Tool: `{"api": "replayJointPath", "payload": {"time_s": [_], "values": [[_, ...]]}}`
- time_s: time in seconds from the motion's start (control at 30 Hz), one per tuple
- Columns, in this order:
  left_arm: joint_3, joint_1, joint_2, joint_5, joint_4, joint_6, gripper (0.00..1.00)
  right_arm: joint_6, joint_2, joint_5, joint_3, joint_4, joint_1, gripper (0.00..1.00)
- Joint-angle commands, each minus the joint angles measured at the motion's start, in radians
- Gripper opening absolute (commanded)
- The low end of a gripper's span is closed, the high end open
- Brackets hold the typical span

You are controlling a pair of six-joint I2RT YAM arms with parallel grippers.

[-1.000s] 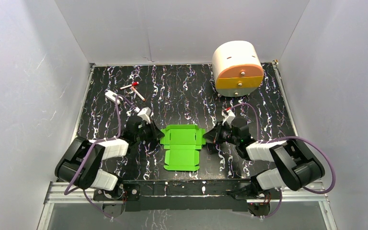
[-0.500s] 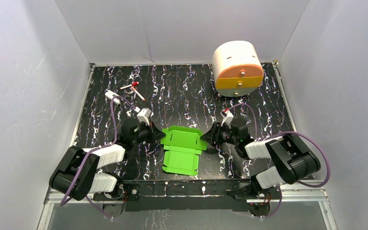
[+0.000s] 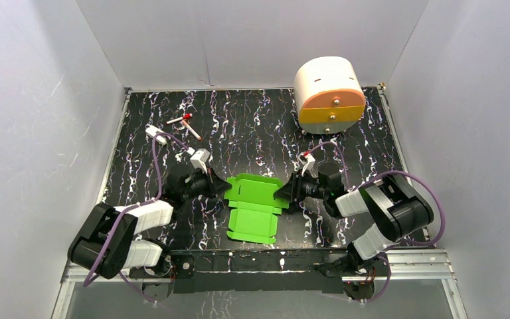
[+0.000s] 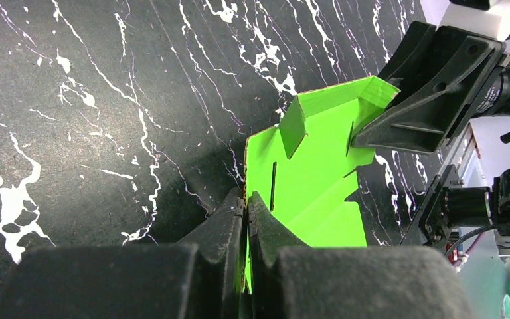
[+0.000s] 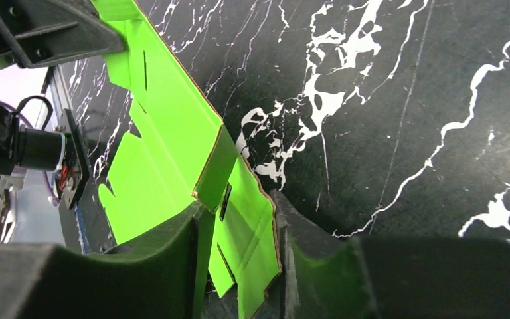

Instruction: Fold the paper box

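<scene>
The paper box (image 3: 254, 207) is a bright green die-cut sheet lying between the arms, its far half lifted with the side flaps raised. My left gripper (image 3: 225, 188) is at its left edge. In the left wrist view the left gripper (image 4: 246, 201) is shut on that edge of the sheet (image 4: 315, 166). My right gripper (image 3: 283, 193) is at the sheet's right edge. In the right wrist view the right gripper (image 5: 236, 203) has its jaws a little apart, with the bent right flap (image 5: 249, 226) between them, not pinched.
A large cream-and-orange rounded drawer unit (image 3: 329, 93) stands at the back right. Red-and-white pens (image 3: 184, 123) and a small white object (image 3: 154, 131) lie at the back left. White walls enclose the black marbled table (image 3: 252, 126).
Both grippers have stayed at the sheet's side edges. The far half of the sheet has risen and its side flaps have bent upward.
</scene>
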Motion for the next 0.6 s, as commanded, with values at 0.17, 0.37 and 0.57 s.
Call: {"api": "replayJointPath", "payload": {"time_s": [0.17,0.37,0.57], "values": [[0.007,0.004,-0.045,-0.056,0.039,-0.062,0.04,0.070,0.032,-0.119,0.017,0.237,-0.007,0.17],[-0.013,0.004,-0.134,-0.175,-0.077,-0.124,0.26,0.117,0.004,-0.117,0.010,0.262,-0.006,0.11],[-0.030,0.000,-0.281,-0.263,-0.242,-0.140,0.45,0.160,-0.037,-0.081,-0.010,0.282,-0.007,0.08]]}}
